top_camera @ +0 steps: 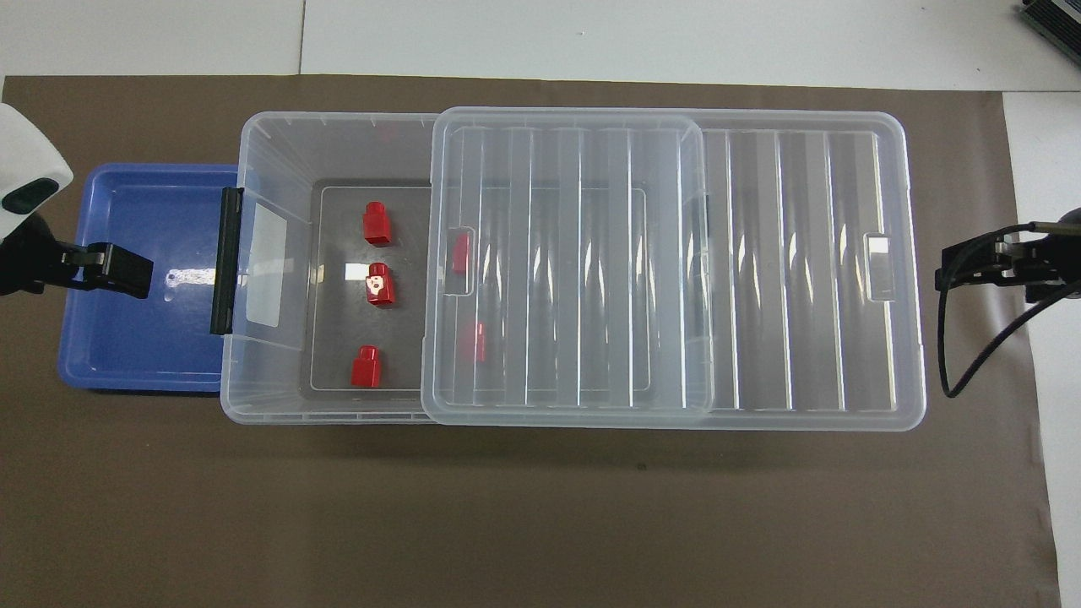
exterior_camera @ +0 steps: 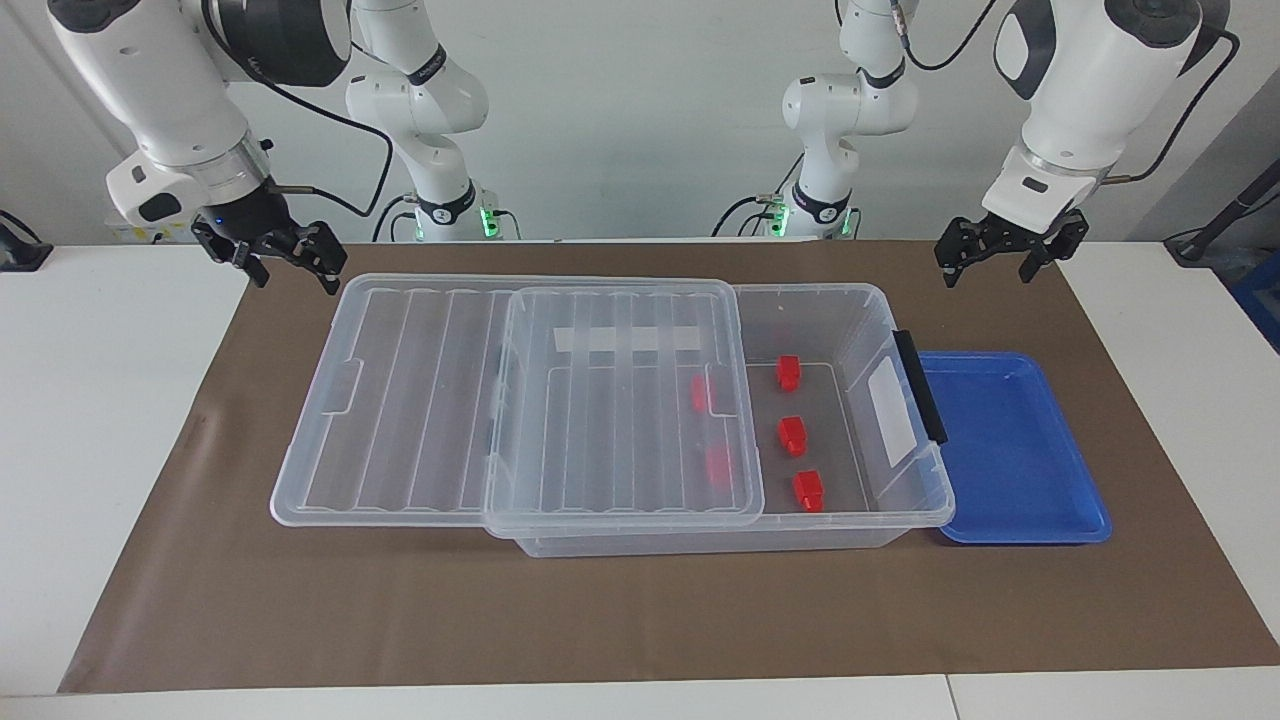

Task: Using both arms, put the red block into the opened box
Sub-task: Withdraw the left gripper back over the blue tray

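Box [top_camera: 279, 152] sat mid-mat [top_camera: 507, 507], its lid [top_camera: 676, 270] slid toward the right arm's end, leaving the end by the left arm uncovered. Three red blocks [top_camera: 376, 223] [top_camera: 379, 284] [top_camera: 366, 366] lay in a row on the bare box floor; two more [top_camera: 460, 252] [top_camera: 479, 341] showed dimly under the lid's edge. Black handle [top_camera: 223, 260] and white label [top_camera: 267, 268] marked the uncovered end. Blue tray [top_camera: 135, 355] lay just beside that end. Left gripper [top_camera: 118, 270] hung over the tray, carrying nothing. Right gripper [top_camera: 971, 266] hung past the lid's end, cable [top_camera: 971, 371] looping below it.
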Robot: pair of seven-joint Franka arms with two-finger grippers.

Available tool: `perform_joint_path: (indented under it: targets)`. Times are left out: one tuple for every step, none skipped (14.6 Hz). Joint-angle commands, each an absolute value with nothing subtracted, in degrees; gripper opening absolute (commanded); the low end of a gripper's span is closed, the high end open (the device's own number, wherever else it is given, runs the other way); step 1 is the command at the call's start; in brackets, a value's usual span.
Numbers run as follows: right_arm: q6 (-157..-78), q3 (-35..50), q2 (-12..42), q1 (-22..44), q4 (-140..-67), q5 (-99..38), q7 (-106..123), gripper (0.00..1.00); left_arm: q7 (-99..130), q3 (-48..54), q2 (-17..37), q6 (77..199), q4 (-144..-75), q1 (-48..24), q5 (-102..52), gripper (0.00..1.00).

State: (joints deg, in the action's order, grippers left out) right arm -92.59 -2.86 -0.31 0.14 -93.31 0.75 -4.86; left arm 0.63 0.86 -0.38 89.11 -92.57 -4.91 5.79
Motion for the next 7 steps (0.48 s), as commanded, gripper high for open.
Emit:
perform_joint_path:
  targets:
    - [-97.7,-2.5,-1.2,-2.5,-96.3,0.2,2.7,0.0,-1.1,1.1,-1.2,87.5,-92.1,-3.3,3.0,1.0]
    - [-99.0,-2.5,-1.2,-2.6,-97.1,0.2,3.8,0.0,-1.1,1.0,-1.2,87.5,-92.1,-3.2,2.7,1.0]
    - [-100.3,-2.5,-1.2,-2.7,-97.7,0.2,4.0,0.0,-1.1,0.9,-1.3,87.5,-92.1,-3.1,2.7,1.0]
    - [-102.0,-2.5,-0.7,-3.9,-98.3,0.1,5.3,0.0,-1.2,0.7,-1.3,87.5,-92.1,-3.2,2.6,1.0]
    - [-103.3,-2.5,0.4,-4.8,-98.4,-0.3,9.0,0.0,-1.2,0.7,-1.4,87.5,-92.1,-3.2,2.6,1.0]
    - [-104.9,-2.5,1.8,-5.4,-98.5,-0.6,13.0,0.0,-1.3,0.6,-1.3,87.6,-92.1,-3.2,2.6,1.0]
    - [-106.9,-2.5,3.2,-6.1,-99.0,-0.8,15.5,0.0,-1.3,0.7,-1.4,87.7,-92.3,-3.1,2.5,1.0]
